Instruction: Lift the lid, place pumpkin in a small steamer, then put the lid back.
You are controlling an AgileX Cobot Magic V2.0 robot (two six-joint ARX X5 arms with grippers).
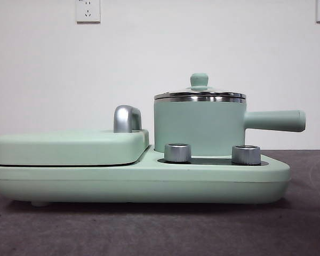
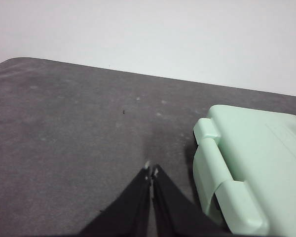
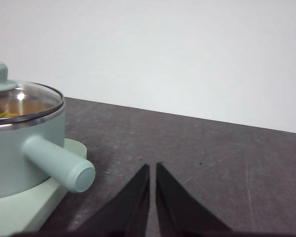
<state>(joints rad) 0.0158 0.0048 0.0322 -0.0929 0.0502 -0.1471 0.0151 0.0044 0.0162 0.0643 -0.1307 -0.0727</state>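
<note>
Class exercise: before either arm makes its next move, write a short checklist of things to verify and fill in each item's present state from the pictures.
1. Lid seated level on the small steamer: ok.
2. Pumpkin inside: yellow-orange shows through the glass, so probably ok.
3. Left tool off the appliance, jaws together, holding nothing: ok.
4. Right tool apart from the side handle, jaws together, holding nothing: ok.
5. Griddle cover closed: ok.
6. Control knobs' setting: cannot tell.
</note>
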